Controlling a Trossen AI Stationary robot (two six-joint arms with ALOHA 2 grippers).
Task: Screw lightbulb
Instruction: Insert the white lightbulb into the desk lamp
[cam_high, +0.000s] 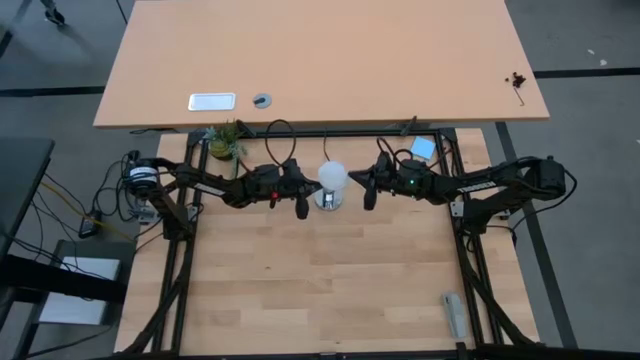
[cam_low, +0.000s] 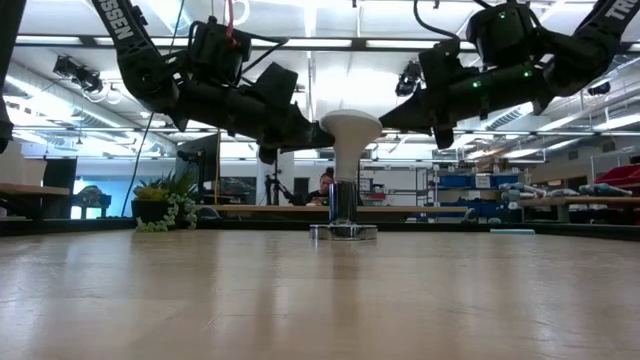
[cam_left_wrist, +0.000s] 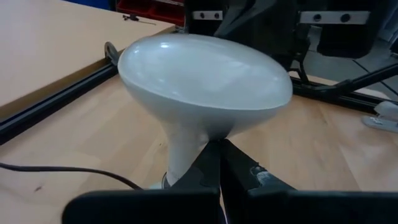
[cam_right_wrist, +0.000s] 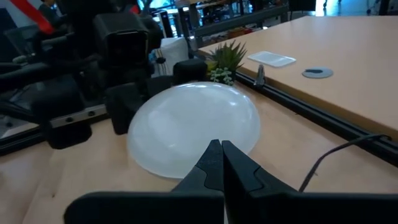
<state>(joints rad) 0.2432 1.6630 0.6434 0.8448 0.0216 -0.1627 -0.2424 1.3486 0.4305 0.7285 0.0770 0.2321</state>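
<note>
The white lightbulb (cam_high: 332, 178) stands upright at the table's far middle, its narrow base down in the round silver socket (cam_low: 343, 231). My left gripper (cam_high: 315, 188) is shut and comes at the bulb from the table's left. In the left wrist view its tips (cam_left_wrist: 217, 149) sit at the bulb (cam_left_wrist: 205, 74) where the globe narrows. My right gripper (cam_high: 352, 182) is shut too and reaches in from the right. Its tips (cam_right_wrist: 217, 149) are at the globe's (cam_right_wrist: 193, 127) edge. My left gripper touches the bulb's tapering neck (cam_left_wrist: 196, 134), just under the globe, with the tips of its shut fingers. It comes nearly level from the table's left. My right gripper meets the globe's right side (cam_low: 378, 125) with its shut fingertips, nearly level from the right. The bulb stays upright in the socket.
A small potted plant (cam_high: 225, 140) stands at the far left corner. A black cord (cam_left_wrist: 62, 169) runs across the boards from the socket. A pale wooden desk (cam_high: 320, 60) lies beyond the far edge. A grey object (cam_high: 455, 315) lies near the front right. The near half is bare boards.
</note>
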